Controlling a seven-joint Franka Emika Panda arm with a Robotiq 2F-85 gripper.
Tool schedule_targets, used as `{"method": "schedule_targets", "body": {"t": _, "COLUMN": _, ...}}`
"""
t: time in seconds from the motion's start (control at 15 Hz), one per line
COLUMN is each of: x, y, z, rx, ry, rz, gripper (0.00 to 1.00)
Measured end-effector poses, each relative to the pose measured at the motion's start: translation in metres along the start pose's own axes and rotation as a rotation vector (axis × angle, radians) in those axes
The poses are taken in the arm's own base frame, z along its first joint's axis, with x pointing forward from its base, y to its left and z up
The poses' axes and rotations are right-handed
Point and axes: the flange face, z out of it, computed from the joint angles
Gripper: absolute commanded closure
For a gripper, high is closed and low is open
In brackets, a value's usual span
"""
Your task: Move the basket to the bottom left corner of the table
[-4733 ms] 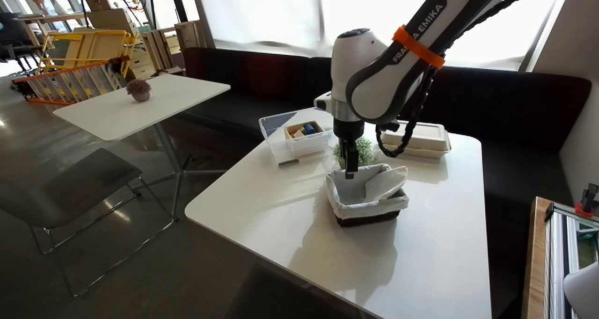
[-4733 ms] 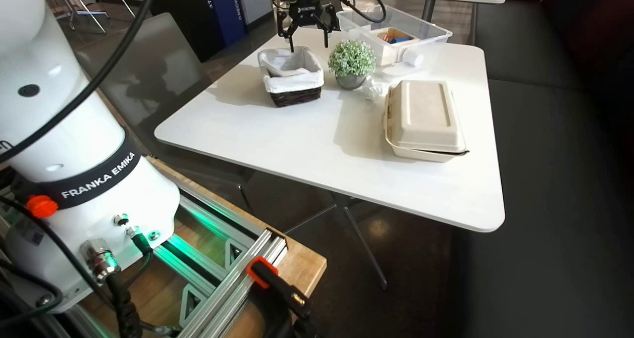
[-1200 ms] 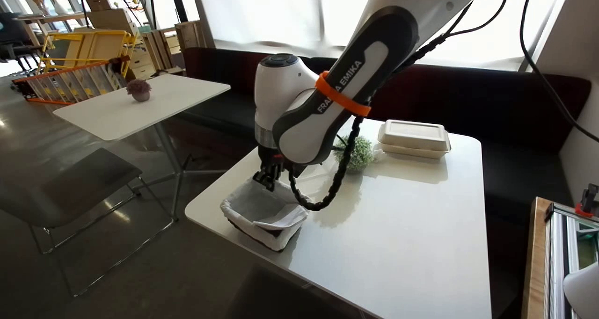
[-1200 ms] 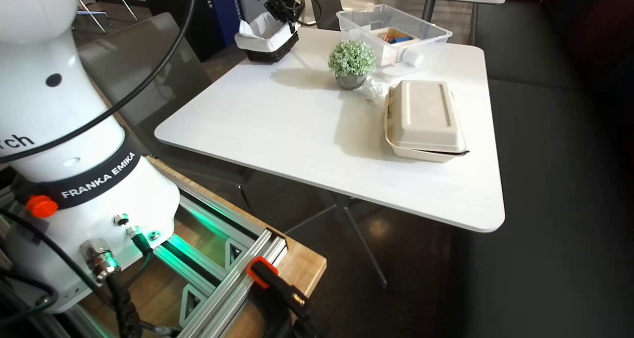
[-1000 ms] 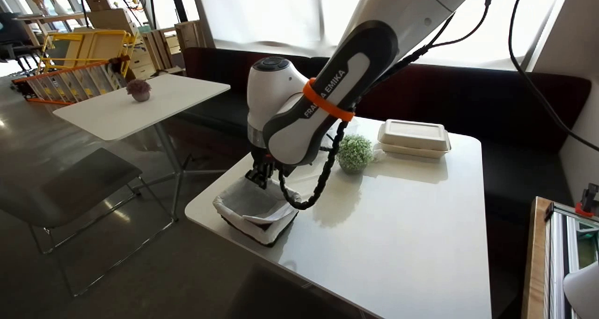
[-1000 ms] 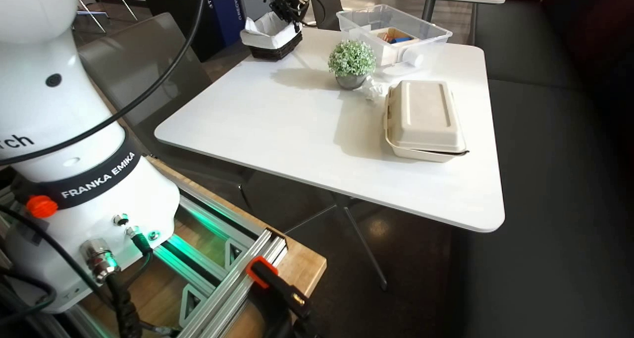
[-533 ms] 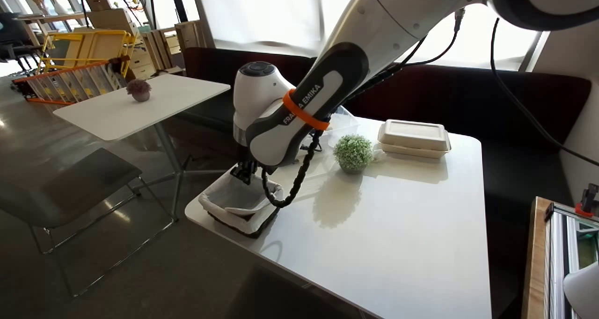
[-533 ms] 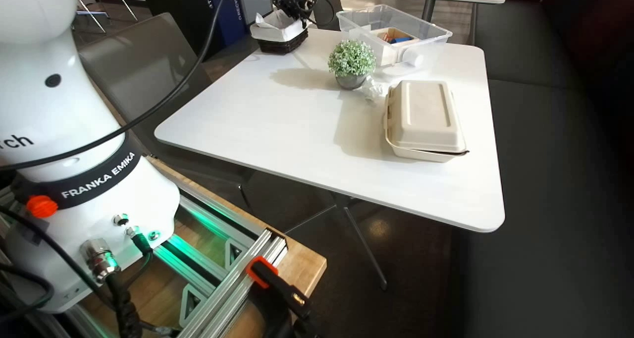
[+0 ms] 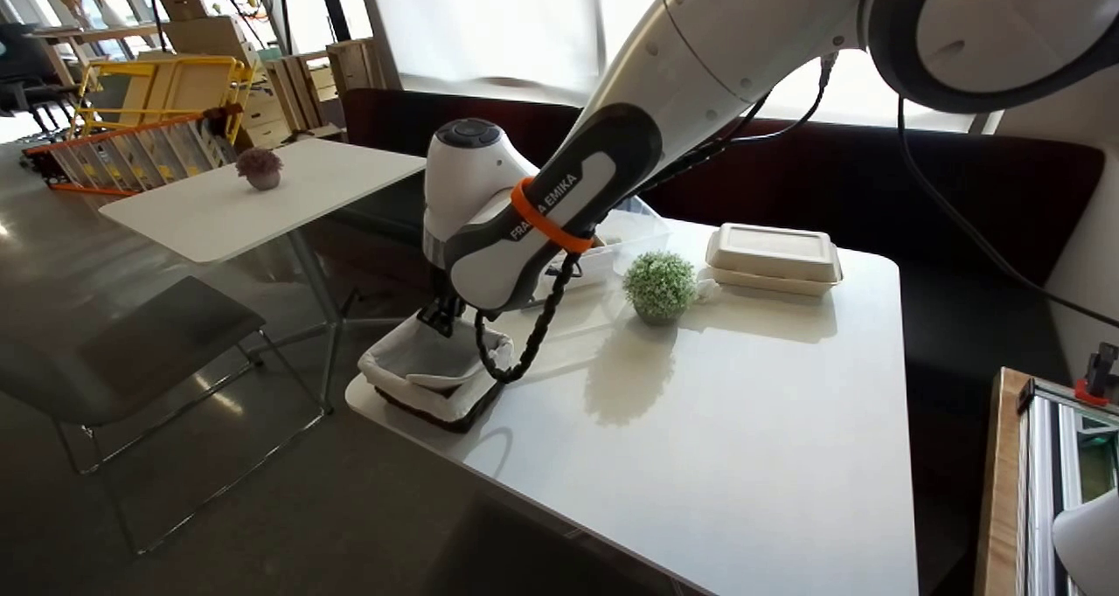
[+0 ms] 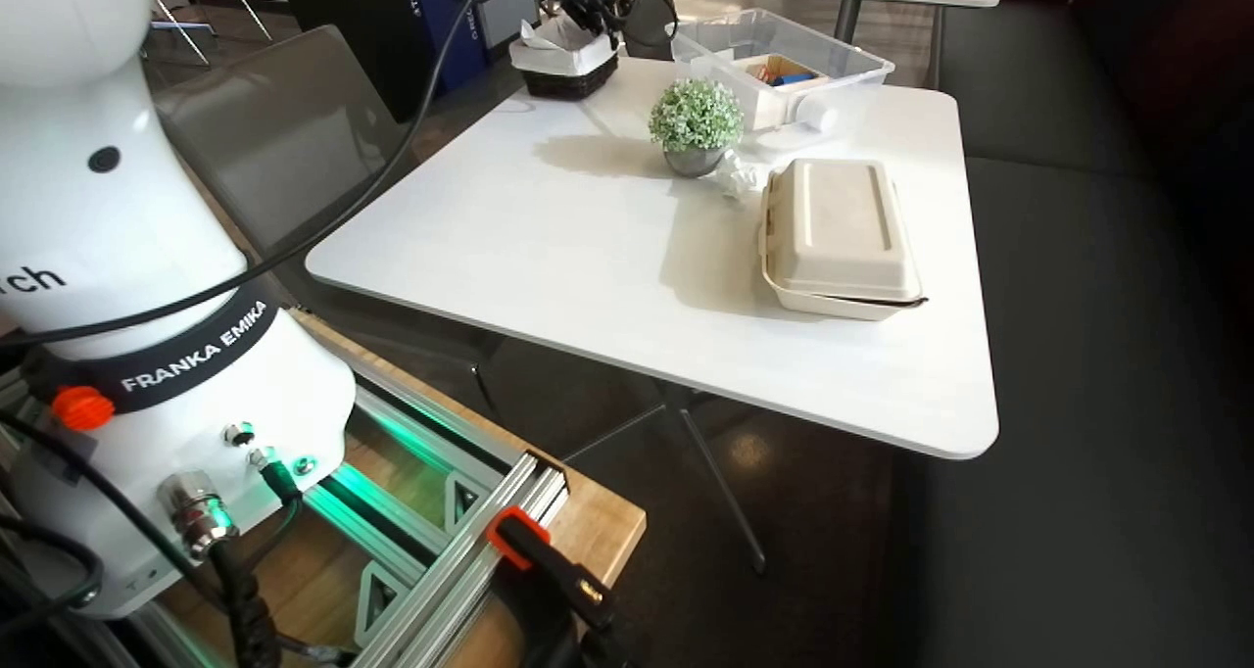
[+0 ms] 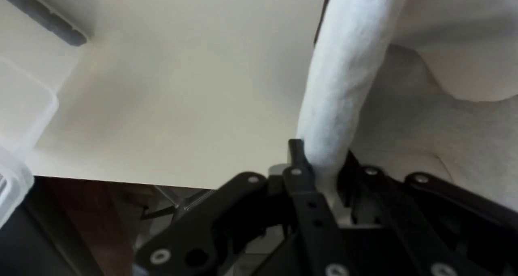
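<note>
Basket (image 9: 433,364), small and square, with dark woven sides and a whitish cloth lining. In an exterior view, just beside the rounded nine-o'clock corner of the large white glossy table (image 9: 743,456), beneath the black two-fingered gripper (image 9: 439,320). Toward twelve o'clock, a bushy green plant in a grey pot (image 9: 660,286); toward one o'clock, a lidded beige clamshell box (image 9: 774,259).

Also in an exterior view, at the table's eleven o'clock, with a clear plastic bin (image 10: 847,90) at one o'clock and, well apart, the beige box at three. Contact between basket and table: yes.

In the wrist view, jaws clenched on the basket's whitish rim toward six o'clock, black fingers (image 11: 297,158) on both sides of it; toward ten o'clock, a short dark grey bar (image 11: 46,18).
</note>
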Motion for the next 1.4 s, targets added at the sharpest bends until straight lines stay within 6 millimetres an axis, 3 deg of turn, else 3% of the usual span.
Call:
{"method": "schedule_targets", "body": {"t": 0.2, "x": 0.004, "y": 0.002, "z": 0.003, "rx": -0.003, "ry": 0.008, "rz": -0.007, "gripper": 0.23}}
{"method": "schedule_targets", "body": {"t": 0.4, "x": 0.013, "y": 0.003, "z": -0.009, "rx": -0.005, "ry": 0.000, "rz": -0.005, "gripper": 0.02}}
{"method": "schedule_targets", "body": {"t": 0.53, "x": 0.025, "y": 0.002, "z": -0.031, "rx": -0.004, "ry": -0.002, "rz": -0.004, "gripper": 0.00}}
{"method": "schedule_targets", "body": {"t": 0.8, "x": 0.051, "y": 0.021, "z": -0.098, "rx": -0.078, "ry": -0.001, "rz": -0.049, "gripper": 0.00}}
{"method": "schedule_targets", "body": {"t": 0.93, "x": 0.058, "y": 0.047, "z": -0.128, "rx": -0.151, "ry": 0.011, "rz": -0.125, "gripper": 0.00}}
{"method": "schedule_targets", "body": {"t": 1.07, "x": 0.053, "y": 0.084, "z": -0.147, "rx": -0.173, "ry": -0.002, "rz": -0.209, "gripper": 0.00}}
{"method": "schedule_targets", "body": {"t": 1.2, "x": 0.032, "y": 0.125, "z": -0.157, "rx": -0.125, "ry": -0.045, "rz": -0.256, "gripper": 0.00}}
{"method": "schedule_targets", "body": {"t": 1.4, "x": -0.016, "y": 0.185, "z": -0.166, "rx": -0.031, "ry": -0.166, "rz": -0.264, "gripper": 0.00}}
